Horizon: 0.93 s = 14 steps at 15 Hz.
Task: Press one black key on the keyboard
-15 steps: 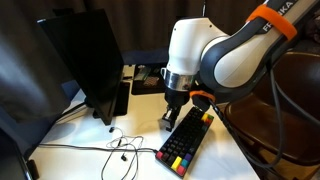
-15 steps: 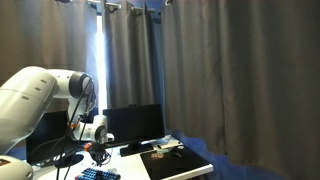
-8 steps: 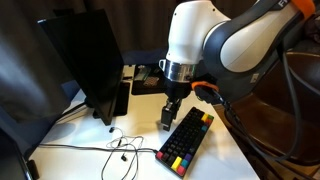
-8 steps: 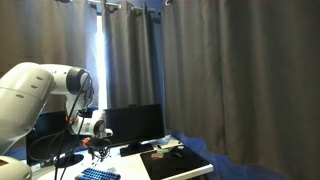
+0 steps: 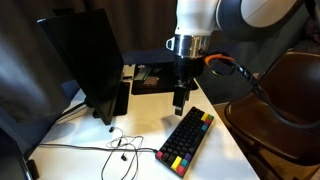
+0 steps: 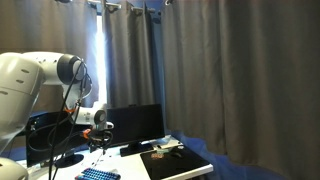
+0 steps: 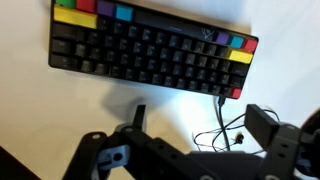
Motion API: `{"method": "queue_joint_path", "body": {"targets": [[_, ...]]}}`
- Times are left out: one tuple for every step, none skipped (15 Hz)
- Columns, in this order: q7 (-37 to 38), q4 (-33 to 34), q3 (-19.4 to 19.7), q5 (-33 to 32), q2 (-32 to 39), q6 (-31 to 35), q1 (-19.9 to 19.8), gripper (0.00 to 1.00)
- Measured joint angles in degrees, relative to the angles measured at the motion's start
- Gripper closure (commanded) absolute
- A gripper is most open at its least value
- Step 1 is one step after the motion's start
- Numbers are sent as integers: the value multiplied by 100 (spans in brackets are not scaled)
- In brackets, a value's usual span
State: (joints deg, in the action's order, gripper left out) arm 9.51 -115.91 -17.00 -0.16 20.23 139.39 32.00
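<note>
The arm (image 5: 215,18) drops steeply from above, wrist upright, and the gripper (image 5: 179,103) hangs clear above the far end of the keyboard (image 5: 187,140), touching nothing. In the wrist view its fingers (image 7: 97,152) stand spread wide and empty (coloured keys mark both ends of the keyboard there). The keyboard lies slantwise on a white table (image 5: 75,135), near a loose cable (image 5: 120,146) and a dark monitor (image 5: 85,60). Grey curtains (image 6: 220,70) close the room.

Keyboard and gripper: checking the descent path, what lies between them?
Nothing solid: in an exterior view the gripper hangs above the keyboard with only air between.
</note>
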Motion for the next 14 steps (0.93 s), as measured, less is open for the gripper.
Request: {"method": "queue_joint_path", "body": {"targets": [[-4, -68, -27, 0, -128, -86, -60, 0], [-4, -142, -52, 0, -252, -138, -117, 0], [-5, -217, -84, 2, -383, -173, -177, 0], [-6, -303, -119, 7, -522, -193, -238, 0], [-7, -385, -155, 20, -658, -196, -294, 0], [-39, -473, -198, 64, -794, -197, -352, 0], [-120, -560, -253, 166, -935, -197, -415, 0], [-233, -653, -309, 308, -1088, -197, -476, 0], [-337, -745, -353, 453, -1238, -197, -524, 0], [-464, -843, -399, 621, -1405, -197, -572, 0], [-577, -933, -423, 773, -1558, -197, -599, 0], [-696, -1023, -440, 926, -1717, -197, -621, 0], [-807, -1110, -450, 1067, -1872, -196, -635, 0], [-928, -1199, -451, 1210, -2023, -197, -639, 0]]}}
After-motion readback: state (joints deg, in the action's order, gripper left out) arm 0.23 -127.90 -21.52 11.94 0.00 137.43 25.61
